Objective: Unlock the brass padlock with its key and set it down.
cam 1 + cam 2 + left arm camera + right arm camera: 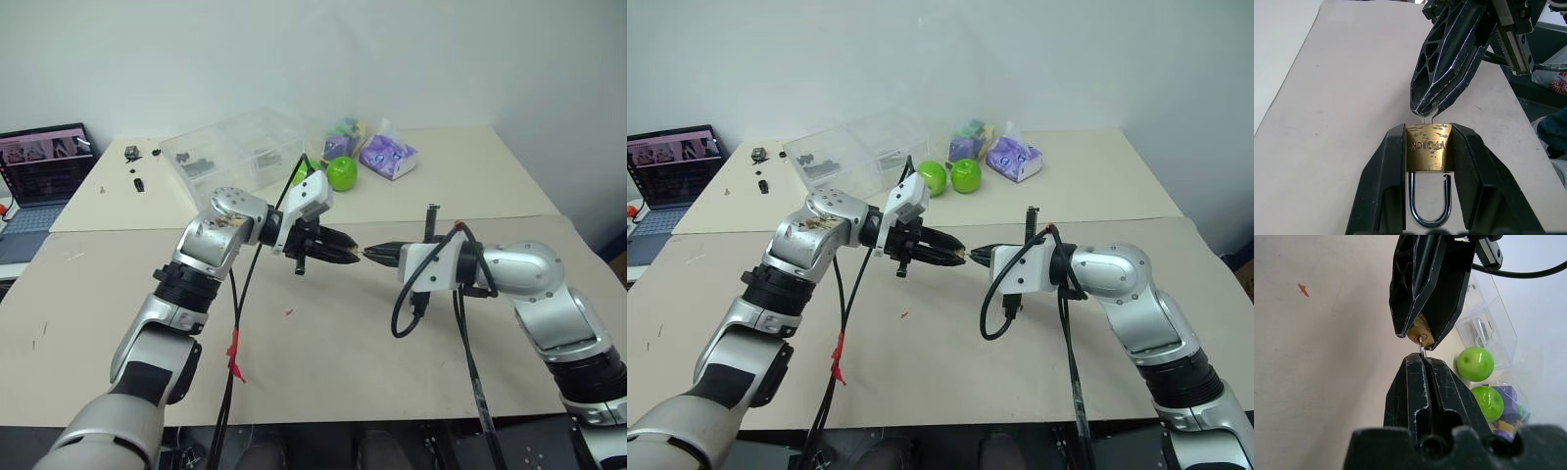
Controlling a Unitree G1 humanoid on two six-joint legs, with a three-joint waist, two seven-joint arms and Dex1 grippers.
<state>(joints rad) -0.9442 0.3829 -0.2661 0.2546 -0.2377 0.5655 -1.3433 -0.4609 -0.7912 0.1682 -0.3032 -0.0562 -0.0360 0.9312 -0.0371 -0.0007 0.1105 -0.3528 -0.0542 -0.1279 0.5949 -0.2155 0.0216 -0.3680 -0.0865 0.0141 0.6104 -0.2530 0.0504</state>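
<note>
above the table [323,343], left jaws clamp the brass padlock [1428,146]; right jaws pinch its key [1427,115].

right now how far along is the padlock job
Done: the left gripper clamps the padlock, and the key sits in its keyhole, pinched by the right gripper. In hand: turning the key. Left: the shackle looks open on one side but isn't clearly free; the lock still has to go on the table.
</note>
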